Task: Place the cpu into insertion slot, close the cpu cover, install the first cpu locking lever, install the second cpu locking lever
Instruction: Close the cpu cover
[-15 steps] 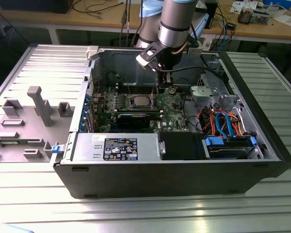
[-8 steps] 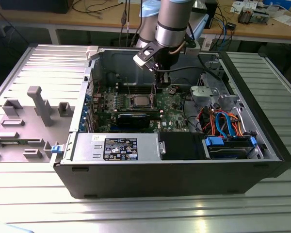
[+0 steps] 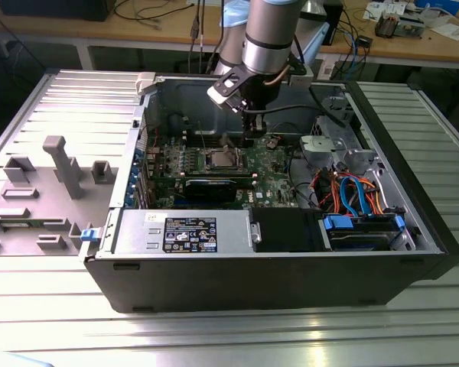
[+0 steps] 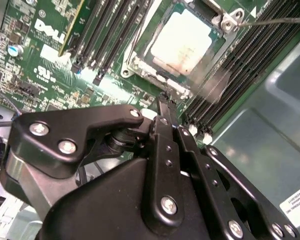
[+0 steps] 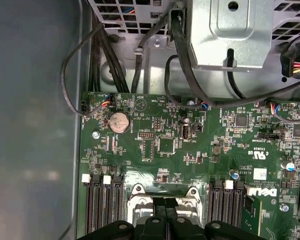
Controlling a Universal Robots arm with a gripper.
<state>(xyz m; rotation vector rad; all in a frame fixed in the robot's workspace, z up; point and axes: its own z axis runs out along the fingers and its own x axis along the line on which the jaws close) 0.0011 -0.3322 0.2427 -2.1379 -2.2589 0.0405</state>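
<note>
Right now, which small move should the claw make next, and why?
Probably ease the shut claw toward the thin locking lever: the cpu lies in the insertion slot, the cpu cover seems down, and the claw holds nothing.

Matt silvery metal tops the cpu (image 4: 182, 42) (tool (image 4: 165, 100): satin black).

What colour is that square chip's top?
The cpu top is silvery-grey, seen best in the second wrist view.
</note>
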